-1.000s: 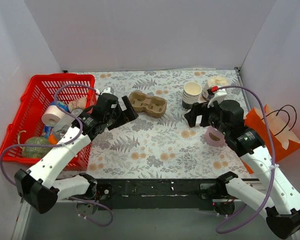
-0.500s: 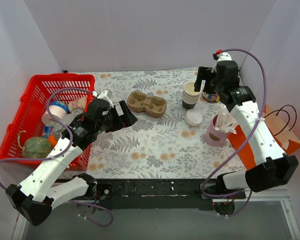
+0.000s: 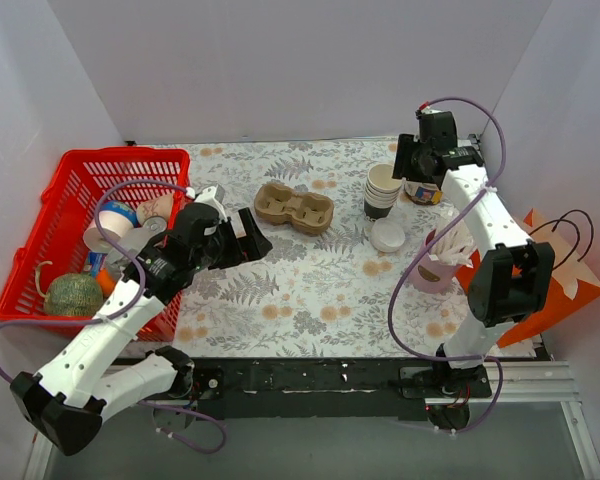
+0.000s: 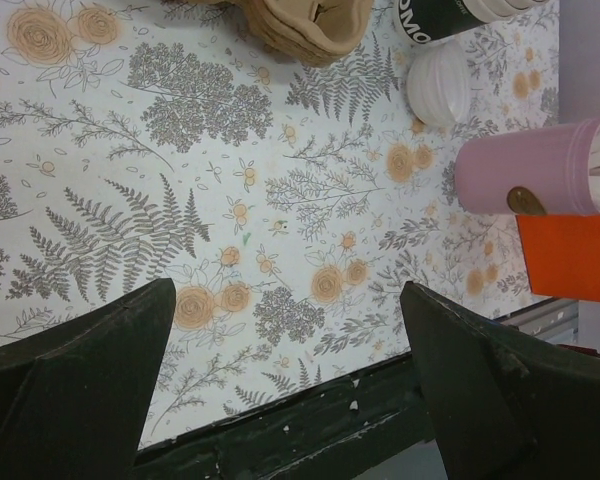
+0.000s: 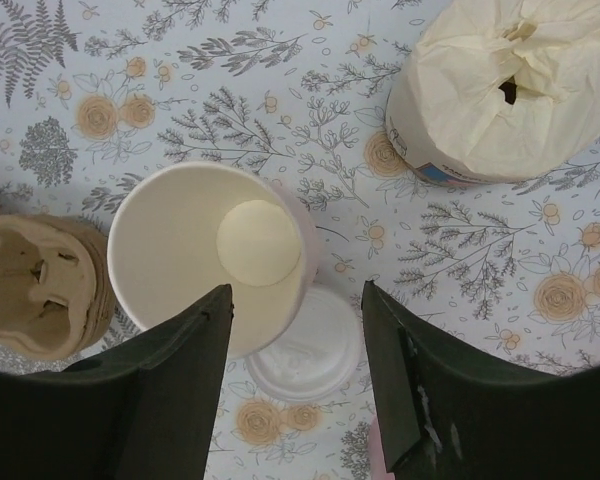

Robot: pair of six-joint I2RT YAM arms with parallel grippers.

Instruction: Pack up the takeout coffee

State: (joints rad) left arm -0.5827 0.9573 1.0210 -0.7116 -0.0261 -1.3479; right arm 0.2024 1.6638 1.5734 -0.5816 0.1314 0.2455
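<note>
No lidded coffee cup shows. A stack of lidless cream cups (image 3: pixel 384 186) stands at the back right; in the right wrist view I look down into the top cup (image 5: pixel 212 256). A loose round white lid (image 3: pixel 388 235) lies flat on the table just in front of it, seen also in the right wrist view (image 5: pixel 310 350) and the left wrist view (image 4: pixel 438 85). My right gripper (image 3: pixel 408 168) hangs open and empty above the stack and lid (image 5: pixel 295 290). My left gripper (image 3: pixel 252 232) is open and empty over the table's middle left (image 4: pixel 287 292).
A brown cardboard cup carrier (image 3: pixel 295 207) lies at the back middle. A pink cup of white sticks (image 3: pixel 435 262) stands front right, beside an orange bag (image 3: pixel 545 275). A cream napkin pack (image 5: pixel 520 85) sits to the right of the stack. A red basket (image 3: pixel 40 235) of items is at the left.
My right arm swung from the table's near right up to the back, above the cup stack, uncovering the white lid. My left gripper shifted only slightly.
</note>
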